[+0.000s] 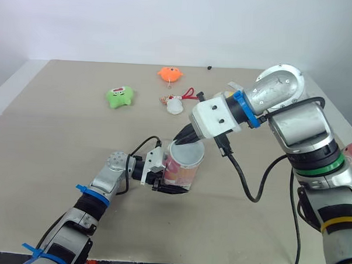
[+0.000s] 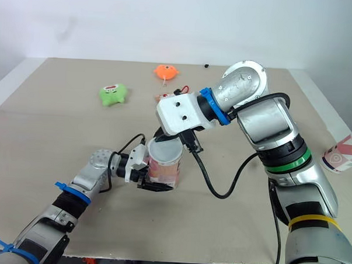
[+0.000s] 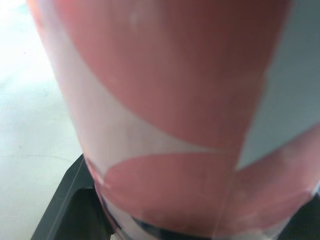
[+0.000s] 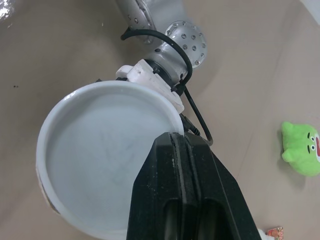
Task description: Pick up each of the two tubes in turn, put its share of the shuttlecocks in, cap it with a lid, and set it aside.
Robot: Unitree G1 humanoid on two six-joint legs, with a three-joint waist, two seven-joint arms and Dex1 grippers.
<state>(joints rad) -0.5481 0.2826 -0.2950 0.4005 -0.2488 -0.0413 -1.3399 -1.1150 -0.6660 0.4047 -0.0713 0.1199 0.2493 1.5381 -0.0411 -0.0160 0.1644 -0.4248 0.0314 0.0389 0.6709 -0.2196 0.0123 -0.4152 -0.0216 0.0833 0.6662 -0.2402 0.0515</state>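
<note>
The tube (image 1: 181,170), pink and white, is close to upright at the near part of the table (image 1: 58,144). The left gripper (image 1: 171,185) has it clamped low on the wall, with a black finger (image 3: 65,210) on either side of the base. That's a firm hold, fingers closed right onto the tube.

On the tube's mouth sits the white lid (image 4: 100,160), covering the whole opening. The right gripper (image 1: 184,137) comes down onto it from above. Its two fingers (image 4: 185,190) are pressed flat together with no gap between them, and the tips touch the lid's rim. Whether those tips nip the rim or merely press on it, I can't make out from here.

Out on the far side of the right arm, well apart from both grippers, a second tube (image 2: 343,153) in the same pink pattern sits at the table's edge, partly cut off.

Beyond the right gripper, farther up the table, a small white toy (image 1: 175,105) with a red strap is nearest. A green plush (image 1: 119,98) lies off toward the left gripper's side, and an orange plush (image 1: 170,74) is farthest away.
</note>
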